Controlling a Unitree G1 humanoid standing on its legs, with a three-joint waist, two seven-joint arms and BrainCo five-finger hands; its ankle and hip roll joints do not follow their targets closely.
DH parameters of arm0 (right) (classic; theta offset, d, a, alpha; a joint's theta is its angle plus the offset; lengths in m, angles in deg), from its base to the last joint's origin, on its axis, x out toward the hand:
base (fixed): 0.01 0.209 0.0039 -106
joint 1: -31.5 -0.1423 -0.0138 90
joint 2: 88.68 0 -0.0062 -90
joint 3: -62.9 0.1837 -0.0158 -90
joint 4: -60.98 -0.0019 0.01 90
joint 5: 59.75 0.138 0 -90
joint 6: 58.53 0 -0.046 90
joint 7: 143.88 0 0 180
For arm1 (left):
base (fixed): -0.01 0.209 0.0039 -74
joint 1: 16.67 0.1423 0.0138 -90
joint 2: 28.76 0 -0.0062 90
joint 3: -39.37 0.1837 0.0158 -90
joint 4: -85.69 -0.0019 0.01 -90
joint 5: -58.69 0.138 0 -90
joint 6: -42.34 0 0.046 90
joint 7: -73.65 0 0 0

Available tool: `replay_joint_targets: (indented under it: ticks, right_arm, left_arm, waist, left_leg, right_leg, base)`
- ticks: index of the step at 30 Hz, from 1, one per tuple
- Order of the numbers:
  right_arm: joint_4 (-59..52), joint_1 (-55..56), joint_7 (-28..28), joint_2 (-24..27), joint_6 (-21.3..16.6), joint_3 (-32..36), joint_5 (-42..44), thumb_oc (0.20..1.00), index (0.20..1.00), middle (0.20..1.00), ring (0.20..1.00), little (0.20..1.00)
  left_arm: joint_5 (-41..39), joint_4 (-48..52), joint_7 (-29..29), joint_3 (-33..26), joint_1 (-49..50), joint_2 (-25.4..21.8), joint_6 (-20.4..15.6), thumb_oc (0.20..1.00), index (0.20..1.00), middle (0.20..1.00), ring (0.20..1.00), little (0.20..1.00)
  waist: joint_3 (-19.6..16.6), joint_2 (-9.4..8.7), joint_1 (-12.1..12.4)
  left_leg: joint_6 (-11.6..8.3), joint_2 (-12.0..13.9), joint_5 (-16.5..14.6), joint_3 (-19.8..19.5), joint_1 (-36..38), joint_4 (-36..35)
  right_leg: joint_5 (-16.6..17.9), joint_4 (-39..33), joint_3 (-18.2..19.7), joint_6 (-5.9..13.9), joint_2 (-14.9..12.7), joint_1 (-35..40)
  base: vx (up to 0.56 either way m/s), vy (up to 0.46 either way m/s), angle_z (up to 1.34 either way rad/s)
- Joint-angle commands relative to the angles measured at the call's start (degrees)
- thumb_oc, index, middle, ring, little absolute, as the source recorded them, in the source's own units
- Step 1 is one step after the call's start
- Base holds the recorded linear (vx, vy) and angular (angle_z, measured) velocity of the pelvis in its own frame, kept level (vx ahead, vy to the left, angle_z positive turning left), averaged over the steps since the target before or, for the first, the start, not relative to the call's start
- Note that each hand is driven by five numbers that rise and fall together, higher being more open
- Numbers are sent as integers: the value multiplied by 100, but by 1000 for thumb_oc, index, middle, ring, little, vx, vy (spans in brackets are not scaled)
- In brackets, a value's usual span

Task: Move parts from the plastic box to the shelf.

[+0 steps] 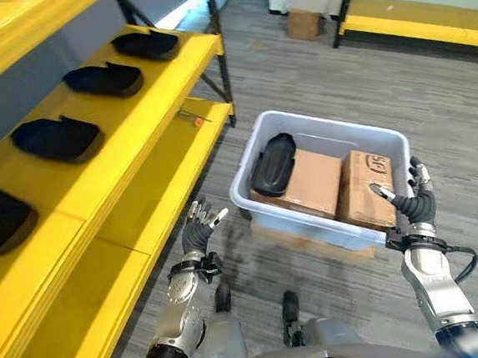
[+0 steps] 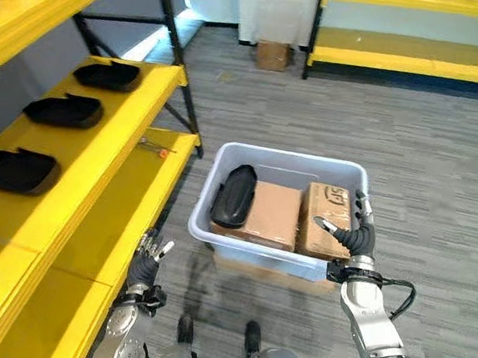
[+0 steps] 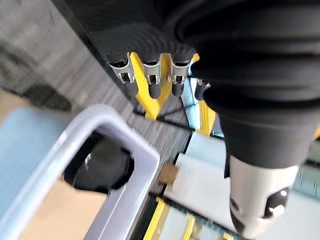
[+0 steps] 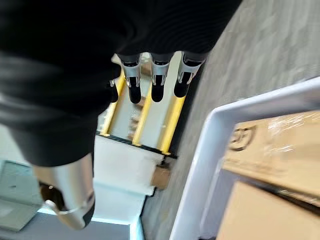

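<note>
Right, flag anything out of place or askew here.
One small thing: a tool with an orange tip lies loose on the lower shelf, unlike the black parts lined up above. In the plastic box, a black part leans tilted against the cardboard boxes. Nothing looks spilled or damaged.

Yellow shelf (image 1: 144, 95), black parts (image 1: 58, 138), pale grey-blue box (image 1: 323, 130), grey-streaked floor (image 1: 433, 95)

The cardboard boxes (image 1: 311, 184) hide the plastic box's (image 1: 318, 130) floor (and the black part's (image 1: 273, 163) lower end).
</note>
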Motion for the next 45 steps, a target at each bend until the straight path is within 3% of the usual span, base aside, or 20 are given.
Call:
replay_joint_targets:
  ticks: [1,2,6,10,16,25,34,45]
  right_arm:
    - [-481,-185,-139,246,-283,244,-3,1000,1000,1000,1000,1000]
    - [-496,-191,-148,202,-287,212,-13,1000,1000,1000,1000,1000]
    - [-490,-137,-247,150,-226,276,-22,1000,1000,1000,1000,1000]
    - [-493,-155,-296,43,-112,234,-97,1000,1000,1000,1000,1000]
    - [-563,-266,-295,19,-74,186,-151,1000,1000,1000,1000,1000]
    - [-724,-533,-91,97,-136,169,-162,1000,1000,1000,1000,1000]
    - [-707,-1112,124,118,-240,-192,-154,1000,1000,1000,1000,1000]
    - [-699,-1379,222,133,-377,-351,-138,1000,1000,1000,1000,1000]
  left_arm:
    - [173,562,-65,-2,5,-59,-329,1000,1000,1000,1000,1000]
    - [148,590,-55,-1,30,-68,-338,1000,1000,1000,1000,1000]
    - [132,672,-127,-15,59,-151,-344,1000,1000,1000,1000,1000]
    - [185,807,-89,-62,96,-331,-360,1000,1000,1000,1000,1000]
    - [153,918,111,-192,27,-436,-469,1000,1000,1000,1000,1000]
    - [516,802,536,-39,-980,-489,-552,1000,1000,1000,1000,1000]
    - [1183,-334,1361,258,-2645,-411,-660,1000,1000,1000,1000,1000]
    - [1433,-1456,1925,140,-3553,-667,-681,1000,1000,1000,1000,1000]
  waist:
    - [41,348,230]
    - [21,363,284]
    - [-92,403,250]
    - [-108,261,203]
    - [53,89,224]
    - [480,-25,70]
    - [952,-232,-156]
    - [1130,-372,-345]
  left_leg:
    - [76,235,822,-24,123,-103]
    - [124,204,672,-150,278,-44]
    - [125,136,542,182,439,-14]
    - [367,-77,124,816,492,170]
    - [451,-131,-86,1327,227,397]
    - [391,-106,21,1198,-359,476]
    - [337,18,157,1328,-725,443]
    - [289,104,251,1327,-1028,467]
  right_leg:
    - [-731,263,879,609,-454,665]
    - [-769,284,1053,655,-515,729]
    - [-711,194,1173,748,-721,812]
    - [-558,83,1253,1060,-1211,661]
    - [-159,-99,1058,1314,-1525,259]
    - [-81,-123,811,1257,-1492,-207]
    - [92,-89,893,1257,-1379,-776]
    - [148,-2,937,1247,-1303,-1123]
  base:
    - [191,262,-118]
    - [264,372,-110]
    - [178,232,-95]
    - [109,262,-46]
    - [9,105,-34]
    - [-38,-12,0]
    - [-65,0,-6]
    - [-40,9,-6]
